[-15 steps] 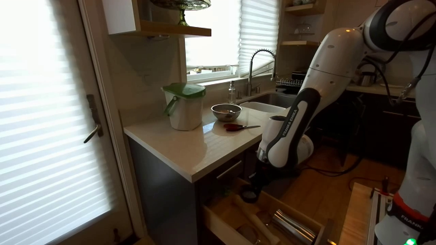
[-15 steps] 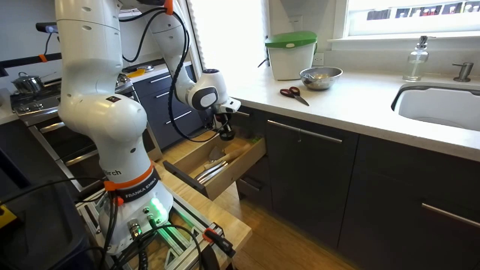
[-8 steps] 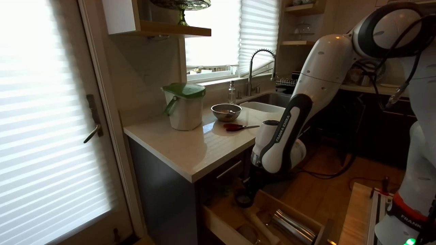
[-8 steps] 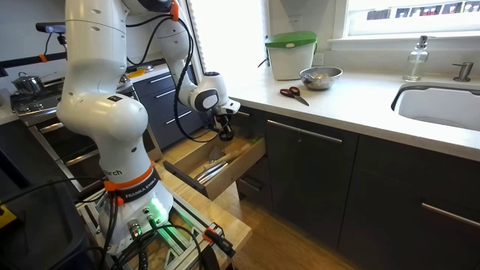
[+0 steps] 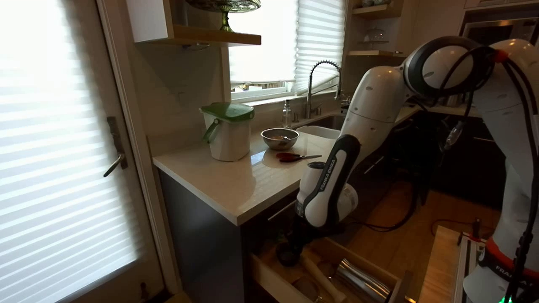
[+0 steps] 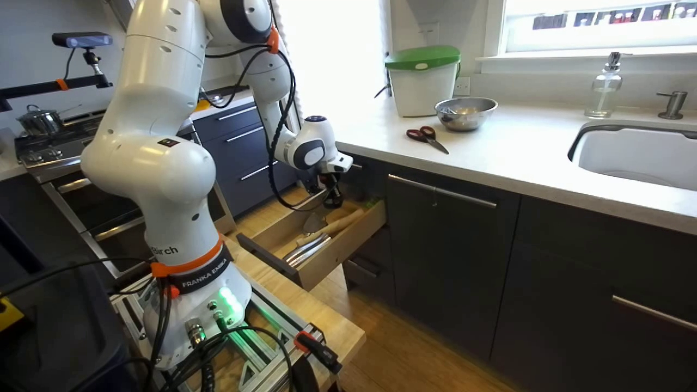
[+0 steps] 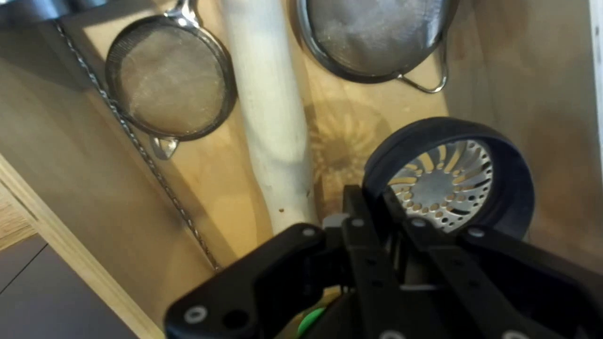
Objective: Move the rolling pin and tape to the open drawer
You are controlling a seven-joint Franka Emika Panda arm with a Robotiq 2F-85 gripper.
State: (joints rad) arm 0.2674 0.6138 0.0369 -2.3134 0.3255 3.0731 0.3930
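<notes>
The tape, a black ring with a perforated metal centre (image 7: 433,186), is held by its rim between the fingers of my gripper (image 7: 371,194). It is tilted, above the floor of the open drawer (image 7: 80,207), and casts a shadow there. The ring shows in both exterior views (image 5: 287,255) (image 6: 333,200), under the gripper (image 5: 298,237). The pale wooden rolling pin (image 7: 271,89) lies lengthwise in the drawer, left of the ring in the wrist view. It shows in both exterior views (image 5: 321,275) (image 6: 337,224). Its end near the gripper is hidden.
Two mesh strainers (image 7: 172,80) (image 7: 377,33) and a ridged metal object (image 5: 363,280) lie in the drawer. A green item (image 6: 372,204) is at its inner end. The countertop edge (image 5: 269,202) overhangs beside the arm. Red-handled scissors (image 6: 427,137), a metal bowl (image 6: 466,113) and a bin (image 6: 423,81) stand above.
My gripper has moved with the ring left and lower in an exterior view, toward the drawer's inner end. The ring stays gripped. The rolling pin and drawer have not moved.
</notes>
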